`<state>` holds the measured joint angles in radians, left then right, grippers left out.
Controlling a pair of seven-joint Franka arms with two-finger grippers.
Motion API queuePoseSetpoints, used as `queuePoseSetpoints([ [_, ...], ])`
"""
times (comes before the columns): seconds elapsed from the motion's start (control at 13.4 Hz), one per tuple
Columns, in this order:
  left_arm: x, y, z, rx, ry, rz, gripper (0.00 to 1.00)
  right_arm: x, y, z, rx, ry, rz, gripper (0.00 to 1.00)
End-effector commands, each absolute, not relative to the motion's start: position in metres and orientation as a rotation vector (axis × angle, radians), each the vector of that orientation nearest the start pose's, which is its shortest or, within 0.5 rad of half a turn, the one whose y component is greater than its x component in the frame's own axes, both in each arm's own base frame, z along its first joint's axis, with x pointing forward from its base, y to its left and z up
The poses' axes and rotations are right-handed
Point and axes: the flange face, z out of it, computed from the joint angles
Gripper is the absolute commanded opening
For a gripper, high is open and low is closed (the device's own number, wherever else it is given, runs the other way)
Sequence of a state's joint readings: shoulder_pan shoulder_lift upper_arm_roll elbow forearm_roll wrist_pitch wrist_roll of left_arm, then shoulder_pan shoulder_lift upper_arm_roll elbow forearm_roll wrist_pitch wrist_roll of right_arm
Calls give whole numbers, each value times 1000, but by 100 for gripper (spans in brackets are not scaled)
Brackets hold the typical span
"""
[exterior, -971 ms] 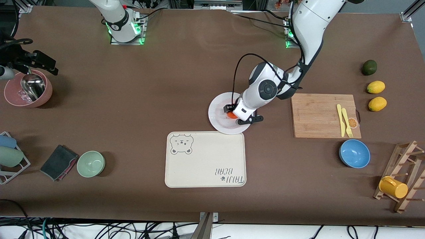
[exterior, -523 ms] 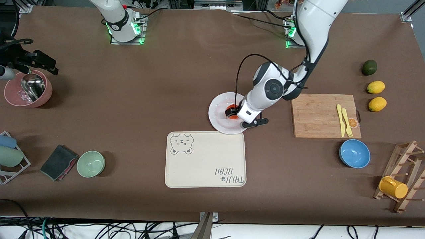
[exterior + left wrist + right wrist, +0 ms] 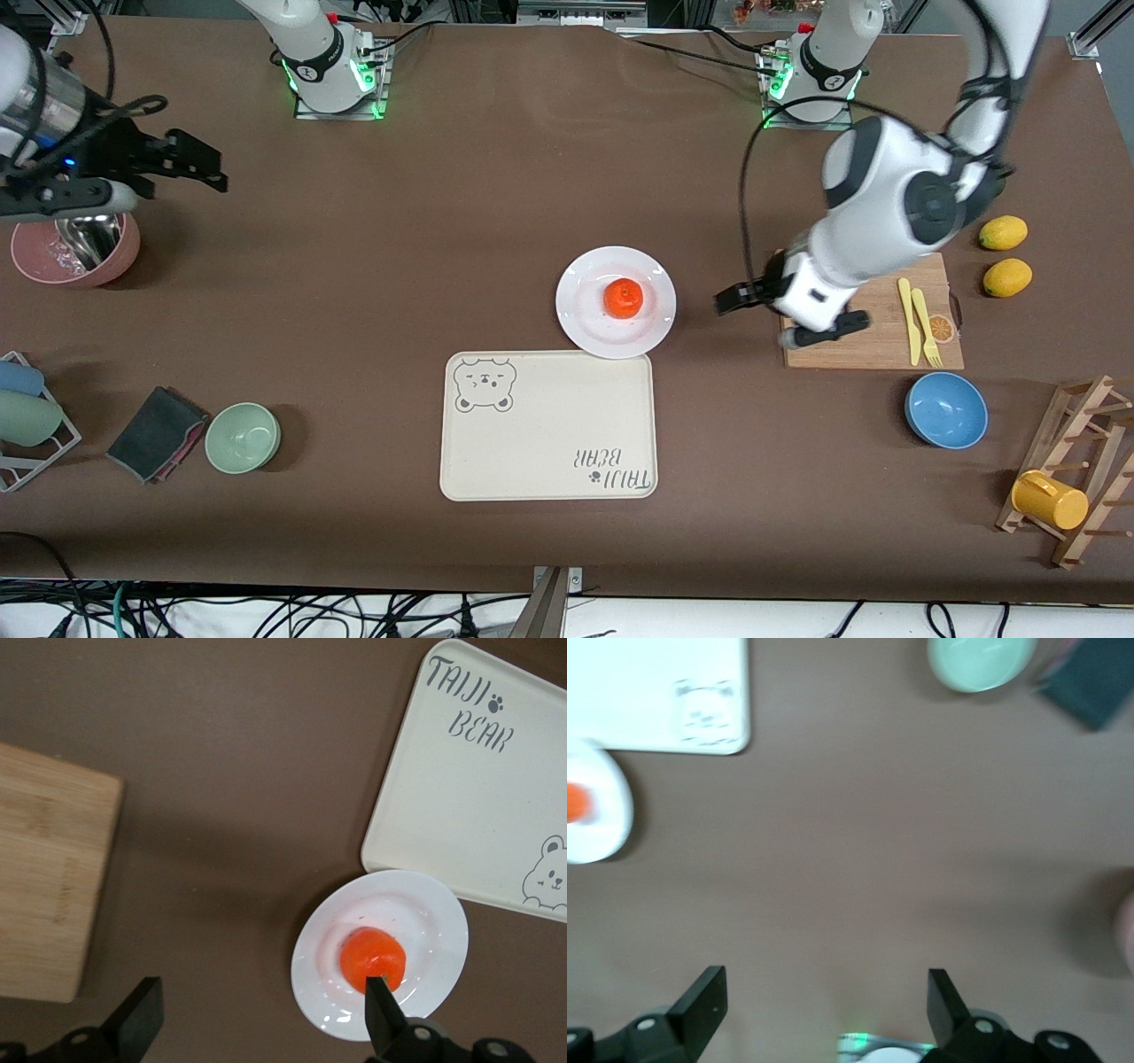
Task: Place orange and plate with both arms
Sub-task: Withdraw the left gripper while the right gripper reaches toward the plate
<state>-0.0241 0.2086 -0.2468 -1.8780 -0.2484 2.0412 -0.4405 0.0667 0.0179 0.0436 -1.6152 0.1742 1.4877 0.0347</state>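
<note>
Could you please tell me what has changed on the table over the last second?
The left end effector let go of the orange, rose off the plate, and moved over the cutting board's edge, open and empty. The right end effector shifted slightly by the pink bowl, open. The orange remains on the plate, which kept its place beside the bear tray.

occluded: cutting board (image 3: 873,310) corner | cut off: pink bowl (image 3: 1125,930)

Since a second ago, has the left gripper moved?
Yes. The left gripper left the plate and now hangs open over the cutting board's edge.
</note>
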Motion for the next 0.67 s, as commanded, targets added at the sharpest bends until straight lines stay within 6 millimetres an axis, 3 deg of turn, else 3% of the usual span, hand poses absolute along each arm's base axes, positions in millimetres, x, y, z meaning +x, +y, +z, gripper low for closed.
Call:
queuePoseSetpoints([
  [0.0, 564, -118, 438, -3285, -351, 215, 100, 562, 101, 551, -2786, -81, 338, 100],
  [0.15, 550, -84, 469, -3183, -237, 193, 100, 569, 113, 522, -2656, -26, 359, 100],
  [0.3, 543, -51, 502, -3148, -273, 159, 100, 569, 122, 478, -2483, 67, 382, 100],
  [0.6, 539, -17, 556, -3076, -321, 129, 100, 563, 138, 386, -2260, 57, 290, 100],
])
